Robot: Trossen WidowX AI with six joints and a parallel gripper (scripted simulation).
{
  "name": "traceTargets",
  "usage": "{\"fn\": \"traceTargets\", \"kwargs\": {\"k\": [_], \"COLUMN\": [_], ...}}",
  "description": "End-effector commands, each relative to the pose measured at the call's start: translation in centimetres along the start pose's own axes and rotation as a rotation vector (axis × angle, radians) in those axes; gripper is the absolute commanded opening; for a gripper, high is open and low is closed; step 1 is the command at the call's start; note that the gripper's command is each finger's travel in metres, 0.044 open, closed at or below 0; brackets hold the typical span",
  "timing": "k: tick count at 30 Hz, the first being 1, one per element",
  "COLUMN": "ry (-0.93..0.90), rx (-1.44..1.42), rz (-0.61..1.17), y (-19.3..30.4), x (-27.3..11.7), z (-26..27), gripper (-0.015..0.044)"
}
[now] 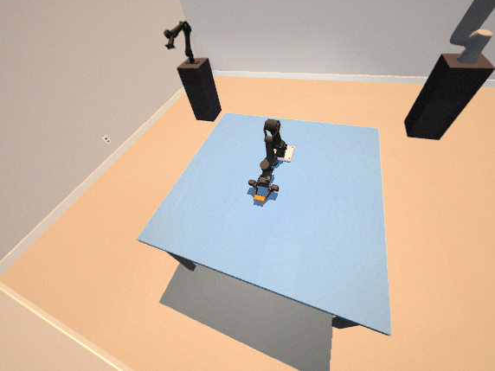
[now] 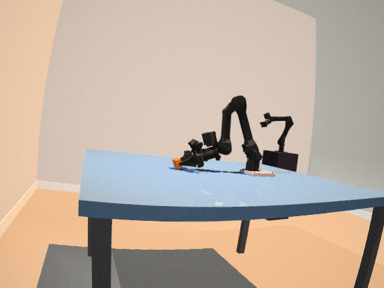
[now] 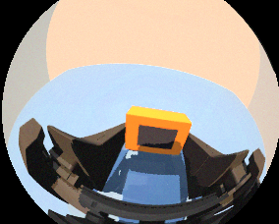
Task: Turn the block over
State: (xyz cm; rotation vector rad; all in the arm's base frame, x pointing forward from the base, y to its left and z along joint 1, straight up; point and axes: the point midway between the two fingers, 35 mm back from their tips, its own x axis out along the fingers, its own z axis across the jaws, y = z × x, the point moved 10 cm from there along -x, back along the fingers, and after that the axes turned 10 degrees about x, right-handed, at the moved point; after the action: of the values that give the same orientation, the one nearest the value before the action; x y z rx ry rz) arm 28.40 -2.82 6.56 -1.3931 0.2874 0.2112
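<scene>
The orange block (image 1: 260,198) (image 2: 176,163) (image 3: 133,130) is held between the two fingers of my gripper (image 1: 260,196) (image 2: 180,164) (image 3: 155,131), one finger on each side. The gripper is shut on it and points outward, nearly level and slightly down. In the wrist view the dark square mark (image 3: 157,137) shows on the block face turned back toward the gripper, so the marked side stands roughly upright. The block is at or just above the blue table (image 1: 311,234) (image 2: 151,190) (image 3: 64,98); I cannot tell whether its lower edge touches.
My arm's pale base plate (image 1: 289,153) (image 2: 260,173) sits on the table behind the gripper. Another dark arm (image 1: 187,37) (image 2: 287,128) stands on a black pedestal (image 1: 200,92) (image 2: 280,160) beyond the table. A second black pedestal (image 1: 446,96) carries a grey arm.
</scene>
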Motion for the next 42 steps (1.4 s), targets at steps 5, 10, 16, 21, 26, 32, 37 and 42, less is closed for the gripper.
{"fn": "traceTargets", "kwargs": {"k": [5, 10, 16, 21, 26, 32, 37, 42], "ry": [-0.004, -0.004, -0.004, -0.004, -0.004, -0.004, -0.004, -0.004], "rx": [0.006, 0.006, 0.006, 0.006, 0.006, 0.006, 0.006, 0.006], "rz": [-0.001, -0.001, -0.001, -0.001, -0.001, -0.001, -0.001, -0.001], "y": [0.02, 0.02, 0.02, 0.02, 0.02, 0.02, 0.02, 0.02], "x": [-0.01, -0.01, -0.01, -0.01, -0.01, -0.01, -0.01, -0.01], "z": [0.01, 0.01, 0.01, 0.01, 0.01, 0.01, 0.01, 0.01], "gripper": [0.0131, 0.0263, 0.042, 0.044, 0.044, 0.044, 0.044, 0.044]}}
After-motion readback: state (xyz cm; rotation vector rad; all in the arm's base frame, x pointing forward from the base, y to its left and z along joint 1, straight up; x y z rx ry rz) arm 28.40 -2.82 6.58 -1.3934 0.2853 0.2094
